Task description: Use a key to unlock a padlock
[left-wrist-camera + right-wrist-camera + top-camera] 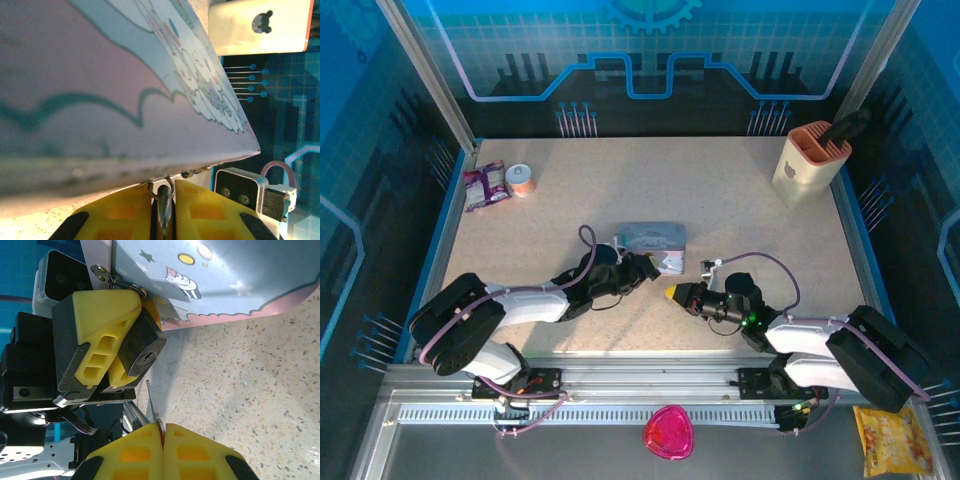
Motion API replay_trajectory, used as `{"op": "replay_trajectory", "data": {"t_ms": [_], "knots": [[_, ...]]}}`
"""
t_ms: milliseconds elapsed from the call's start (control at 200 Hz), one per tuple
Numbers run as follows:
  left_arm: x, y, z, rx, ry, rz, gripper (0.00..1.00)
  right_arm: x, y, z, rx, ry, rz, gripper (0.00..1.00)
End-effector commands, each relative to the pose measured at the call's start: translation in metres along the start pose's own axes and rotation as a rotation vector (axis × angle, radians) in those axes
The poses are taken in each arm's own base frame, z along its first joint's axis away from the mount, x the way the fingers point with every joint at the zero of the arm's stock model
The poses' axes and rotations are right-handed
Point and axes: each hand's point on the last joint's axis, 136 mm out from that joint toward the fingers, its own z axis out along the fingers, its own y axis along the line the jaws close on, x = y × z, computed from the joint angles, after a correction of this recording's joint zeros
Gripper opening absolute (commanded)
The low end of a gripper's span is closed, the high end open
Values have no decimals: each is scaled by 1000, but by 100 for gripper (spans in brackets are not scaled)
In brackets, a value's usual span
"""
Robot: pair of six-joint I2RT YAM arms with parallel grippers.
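While you are pinching the key point(152, 402) in the right gripper point(163, 432), whose yellow fingers are pressing together on its bow with no gap between them, the thin blade is sticking out toward eleven o'clock in the right wrist view. Its tip is sitting just short of the padlock point(144, 352), whose keyhole point(146, 358) is facing the camera at about twelve o'clock from that tip. The left gripper point(127, 342) is clamping the dark body from both sides, just beside the pale blue tin point(225, 285) at one o'clock. You are lining up for insertion, I judge. You should be turning the blade until it is matching the slot's slant, then creeping straight in. Any sideways push is risking the key pivoting in your grip.
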Motion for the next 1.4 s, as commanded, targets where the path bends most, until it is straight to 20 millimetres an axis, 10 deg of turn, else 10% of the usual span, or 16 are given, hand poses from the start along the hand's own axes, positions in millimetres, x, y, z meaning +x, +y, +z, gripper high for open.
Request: {"op": "replay_trajectory", "data": {"t_ms": [0,1396], "knots": [[-3,-37,-10,141,0,12,0,-8,15,1,-58,-15,1,0],[0,-51,-17,245,9,-10,0,-24,18,-5,-91,-75,40,0]]}}
